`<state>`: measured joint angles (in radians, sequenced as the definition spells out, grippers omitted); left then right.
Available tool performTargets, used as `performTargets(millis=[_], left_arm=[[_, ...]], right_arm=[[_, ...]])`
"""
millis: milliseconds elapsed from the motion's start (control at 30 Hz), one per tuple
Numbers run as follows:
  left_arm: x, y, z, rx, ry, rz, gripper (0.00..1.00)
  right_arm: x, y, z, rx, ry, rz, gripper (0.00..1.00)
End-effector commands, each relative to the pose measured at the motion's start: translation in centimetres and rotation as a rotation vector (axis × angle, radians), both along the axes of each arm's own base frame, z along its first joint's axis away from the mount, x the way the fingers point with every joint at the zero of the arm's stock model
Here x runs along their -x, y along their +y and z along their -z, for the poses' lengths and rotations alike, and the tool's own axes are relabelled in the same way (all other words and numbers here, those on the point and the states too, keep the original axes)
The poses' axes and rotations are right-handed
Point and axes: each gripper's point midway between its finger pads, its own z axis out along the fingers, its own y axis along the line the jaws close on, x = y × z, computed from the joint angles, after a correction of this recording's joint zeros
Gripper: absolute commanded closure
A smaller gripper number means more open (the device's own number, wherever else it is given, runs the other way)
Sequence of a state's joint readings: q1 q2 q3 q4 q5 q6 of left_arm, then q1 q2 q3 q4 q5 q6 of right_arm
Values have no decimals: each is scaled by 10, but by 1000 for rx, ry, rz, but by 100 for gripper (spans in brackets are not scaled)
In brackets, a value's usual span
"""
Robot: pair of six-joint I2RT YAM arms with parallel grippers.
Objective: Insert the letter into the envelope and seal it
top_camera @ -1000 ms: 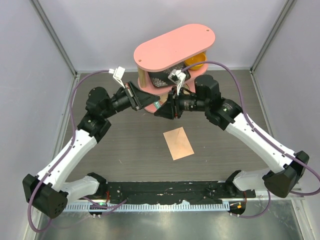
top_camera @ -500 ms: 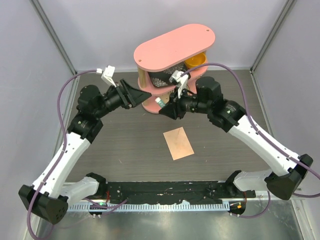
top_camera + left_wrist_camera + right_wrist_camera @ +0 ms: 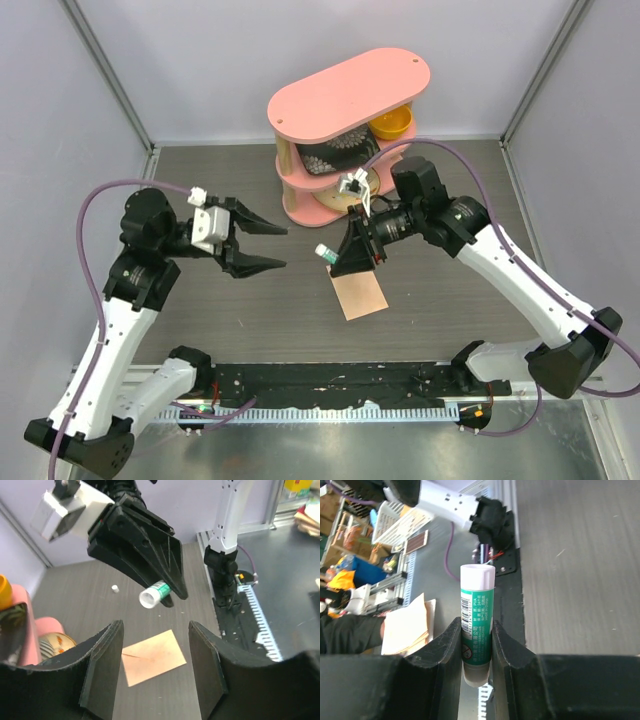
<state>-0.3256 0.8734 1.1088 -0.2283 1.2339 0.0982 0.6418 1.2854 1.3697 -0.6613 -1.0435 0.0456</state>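
On the counter [image 3: 250, 300], from above, the envelope [image 3: 362, 297] lies at six o'clock of the pink shelf [image 3: 348, 95]. The right claw [image 3: 338, 258] pinches a glue stick [image 3: 325, 251] at its eleven, and the left claw [image 3: 282, 247] gapes at nine. Left wrist: envelope [image 3: 150, 655] flat below that stick. Right wrist: stick [image 3: 476, 615] clamped, white cap outward.

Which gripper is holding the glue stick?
The right gripper: its jaws are shut on the green-and-white glue stick. The left gripper is open and empty.
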Motion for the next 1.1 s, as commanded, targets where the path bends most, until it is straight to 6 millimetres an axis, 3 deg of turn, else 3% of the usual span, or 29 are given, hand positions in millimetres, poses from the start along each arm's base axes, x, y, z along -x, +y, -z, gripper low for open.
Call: performTargets(millis=[0,133,167,333,667,1067], left_arm=[[11,-1,10,-34,-210,85,44],[18,-11,21,-85,-278,135,46],[20,-11,33,-125,-302,143,46],[40,-22,52,-214,-444,210,48],[36,-32,51,-218,-525,181,50],[54,-42,67,-278,-636,297,58]], right_arm=[[35,0,-2,-21,47,-154,99],[48,2,8,9,42,-196,99],[48,3,9,12,45,-198,99],[50,5,9,12,45,-205,99],[60,6,21,53,5,-253,99],[62,9,19,50,0,-268,99]])
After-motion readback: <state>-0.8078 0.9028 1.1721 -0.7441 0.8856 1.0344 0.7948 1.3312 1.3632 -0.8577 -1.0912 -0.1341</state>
